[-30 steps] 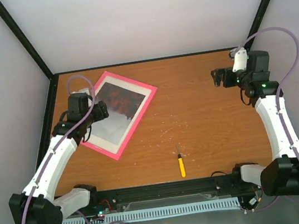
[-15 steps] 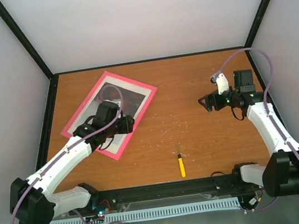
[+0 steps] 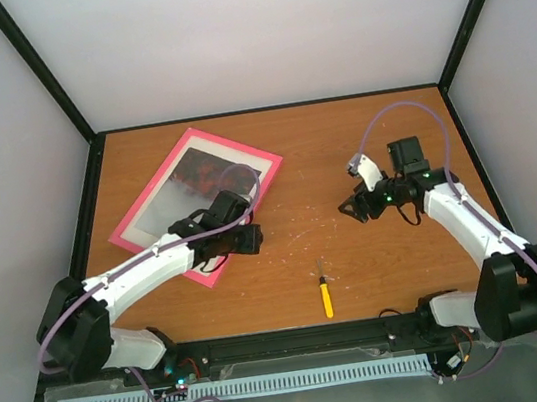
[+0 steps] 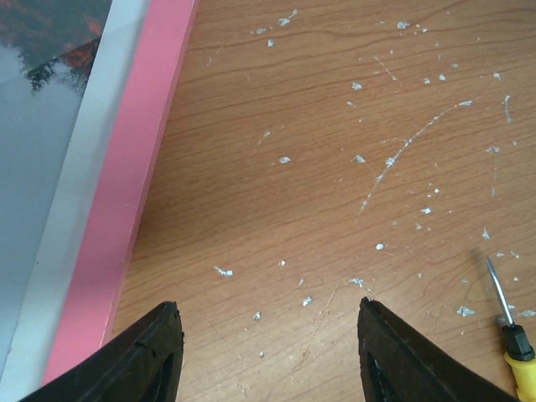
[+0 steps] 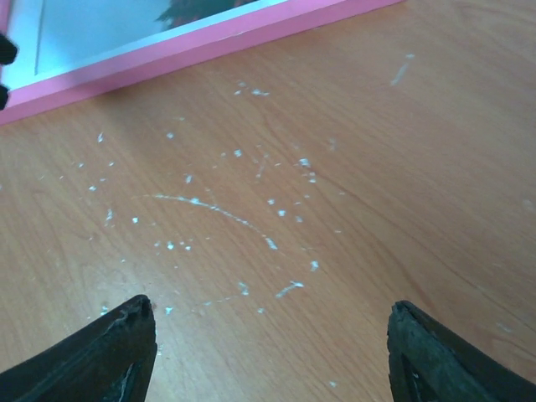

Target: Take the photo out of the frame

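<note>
The pink frame (image 3: 235,143) lies flat at the back left of the table, with the photo (image 3: 194,177) inside it, face up. My left gripper (image 3: 254,238) is open and empty, just off the frame's near right edge. In the left wrist view, the pink edge (image 4: 138,167) and the photo (image 4: 42,100) are at the left, with bare wood between the fingers of the gripper (image 4: 268,352). My right gripper (image 3: 349,211) is open and empty over the table's middle, pointing at the frame. In its wrist view (image 5: 272,343), the frame (image 5: 209,46) and the photo (image 5: 126,25) are ahead.
A small yellow-handled screwdriver (image 3: 325,294) lies near the front middle of the table and shows at the lower right of the left wrist view (image 4: 512,331). White scratches and flecks mark the wood between the grippers. Black posts and grey walls enclose the table.
My left arm has swung from the frame's left side across it to its near right edge. My right arm has moved from the back right toward the middle, lower and nearer the frame.
</note>
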Robot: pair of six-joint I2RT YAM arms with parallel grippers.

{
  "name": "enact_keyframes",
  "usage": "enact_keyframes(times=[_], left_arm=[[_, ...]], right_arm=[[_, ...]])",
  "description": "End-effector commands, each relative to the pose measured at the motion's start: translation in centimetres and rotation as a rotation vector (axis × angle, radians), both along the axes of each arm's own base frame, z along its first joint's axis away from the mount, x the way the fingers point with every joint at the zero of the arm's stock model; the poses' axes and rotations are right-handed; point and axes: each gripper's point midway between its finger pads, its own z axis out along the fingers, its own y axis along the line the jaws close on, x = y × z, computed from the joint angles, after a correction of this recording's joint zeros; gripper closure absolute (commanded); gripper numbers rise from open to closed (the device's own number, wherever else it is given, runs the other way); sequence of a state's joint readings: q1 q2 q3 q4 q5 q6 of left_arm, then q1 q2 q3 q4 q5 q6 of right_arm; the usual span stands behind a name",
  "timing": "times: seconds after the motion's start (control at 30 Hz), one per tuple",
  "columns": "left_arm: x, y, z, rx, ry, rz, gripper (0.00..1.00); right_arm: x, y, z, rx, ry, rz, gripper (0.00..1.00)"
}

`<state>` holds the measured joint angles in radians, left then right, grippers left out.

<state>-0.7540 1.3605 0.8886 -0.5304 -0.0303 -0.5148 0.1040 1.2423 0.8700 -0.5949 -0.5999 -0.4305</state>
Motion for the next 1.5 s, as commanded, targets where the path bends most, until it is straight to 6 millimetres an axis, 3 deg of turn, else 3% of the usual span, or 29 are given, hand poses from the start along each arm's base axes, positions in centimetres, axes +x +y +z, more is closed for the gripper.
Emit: enact_keyframes(times=[0.0, 0.1, 0.17, 0.37, 0.47, 0.6, 0.67, 0.7, 0.77, 0.87, 0.93, 1.07, 1.2, 1.3, 1.47], left_arm=[[0.6, -0.8, 0.1, 0.009, -0.011, 0.004, 0.44], [0.5, -1.8, 0.3, -0.012, -0.015, -0.055, 0.44], [-0.2, -3.5, 0.7, -0.085, -0.011, -0.15, 0.45], [-5.5, -8.8, -0.1, -0.138, 0.028, -0.401, 0.44], [-7.3, -9.4, -1.5, -0.077, 0.057, -0.395, 0.44], [-3.9, -6.2, -1.7, 0.06, -0.023, -0.156, 0.33], [-0.7, -2.5, -2.0, 0.164, -0.032, 0.048, 0.16], [1.1, -0.3, -2.2, 0.201, 0.004, 0.154, 0.15], [4.4, 2.0, -2.1, 0.231, 0.009, 0.251, 0.14], [8.3, 1.3, -2.0, 0.213, -0.027, 0.195, 0.17], [9.8, 0.8, -2.6, 0.237, -0.014, 0.149, 0.24], [11.0, 0.5, -4.1, 0.281, 0.024, 0.071, 0.34], [12.0, 2.2, -5.2, 0.327, 0.051, 0.092, 0.38], [11.6, 2.3, -6.2, 0.333, 0.096, 0.072, 0.3], [10.3, 2.4, -7.2, 0.328, 0.116, 0.019, 0.39]], right_arm=[[-0.9, 2.0, -1.0, -0.044, 0.006, 0.106, 0.27], [-1.4, 3.0, -1.8, -0.059, 0.02, 0.146, 0.27], [-1.4, 3.1, -2.3, -0.078, 0.03, 0.149, 0.28], [-0.2, 2.6, -2.6, -0.109, 0.053, 0.083, 0.31], [0.3, 2.2, -2.6, -0.124, 0.048, 0.051, 0.31], [0.6, 2.1, -2.4, -0.125, 0.042, 0.033, 0.32], [0.7, 2.1, -2.1, -0.12, 0.042, 0.028, 0.32], [0.6, 2.1, -2.1, -0.118, 0.043, 0.027, 0.32], [0.6, 2.2, -1.8, -0.113, 0.038, 0.028, 0.32], [0.5, 2.2, -1.6, -0.111, 0.03, 0.028, 0.32], [0.4, 2.2, -1.4, -0.105, 0.027, 0.031, 0.32], [0.1, 2.3, -0.9, -0.093, 0.014, 0.032, 0.32], [0.1, 2.2, -0.5, -0.092, 0.001, 0.028, 0.32], [0.1, 2.2, -0.4, -0.094, -0.004, 0.029, 0.32], [0.0, 2.3, -0.7, -0.092, 0.005, 0.035, 0.32]])
